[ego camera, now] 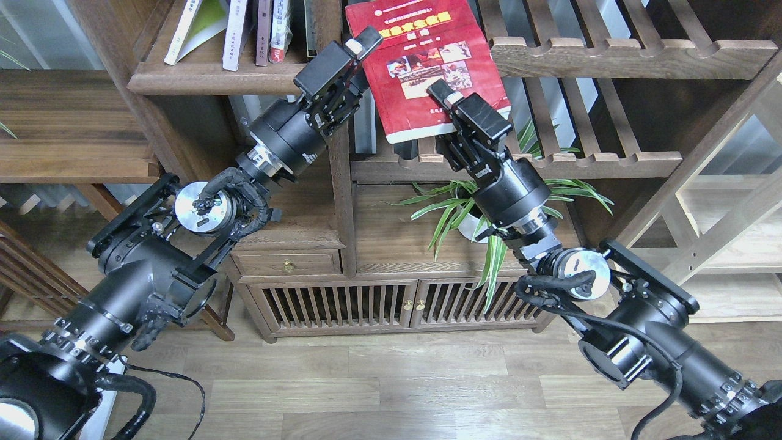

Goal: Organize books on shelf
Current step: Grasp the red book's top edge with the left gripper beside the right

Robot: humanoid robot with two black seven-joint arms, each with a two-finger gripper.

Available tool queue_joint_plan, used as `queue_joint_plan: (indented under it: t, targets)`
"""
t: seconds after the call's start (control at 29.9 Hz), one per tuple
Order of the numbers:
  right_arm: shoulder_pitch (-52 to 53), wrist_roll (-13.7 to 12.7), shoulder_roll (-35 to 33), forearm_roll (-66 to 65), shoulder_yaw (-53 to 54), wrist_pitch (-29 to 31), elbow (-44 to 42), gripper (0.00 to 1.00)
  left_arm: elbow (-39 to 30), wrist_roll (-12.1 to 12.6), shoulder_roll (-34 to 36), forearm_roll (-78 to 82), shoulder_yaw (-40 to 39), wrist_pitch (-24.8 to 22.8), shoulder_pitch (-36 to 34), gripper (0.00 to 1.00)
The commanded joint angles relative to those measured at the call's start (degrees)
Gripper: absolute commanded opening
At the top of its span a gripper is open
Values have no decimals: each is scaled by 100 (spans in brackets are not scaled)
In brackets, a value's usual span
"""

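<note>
My right gripper [451,105] is shut on the lower edge of the thick dark-red book [421,67] and holds it tilted in front of the upright post and the slatted rack. My left gripper [361,61] is open, with its fingers at the red book's left edge; I cannot tell if they touch it. The dark-brown plank shelf [208,78] is at the upper left. On it lean a pale lavender-white book [183,27], a yellow-green book [211,21] and several thinner books [263,30].
A wooden upright post [340,183] separates the plank shelf from the slatted racks [611,55]. A potted spider plant [476,211] stands below my right arm. A low cabinet with slatted doors [397,305] is beneath. A pale wooden rack [733,244] is at the right.
</note>
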Motion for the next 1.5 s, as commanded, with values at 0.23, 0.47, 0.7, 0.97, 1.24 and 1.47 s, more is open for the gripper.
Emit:
queue_joint_plan:
  t: [0.23,0.47,0.7,0.97,1.24,1.47]
  targets:
    - [-13,2,-11,1,14,0,-4,2,18,72,0,0,329,0,-87,62]
    - [-13,2,-2,-8,14,0,-4,2,36,10,0,0,285,0,-131,56]
    - [-13,2,15,-8,5,0,-4,2,71,-25,0,-35,294,0,-140,44]
    - [-13,1,15,-34,14,0,-4,2,71,-33,0,-105,320,0,-175,25]
    - [-39,2,-73,-43,41,0,-39,4,71,-25,0,-290,417,0,-201,2]
    - [-110,10,-82,-43,181,0,-101,32,62,-25,0,-246,443,0,-201,0]
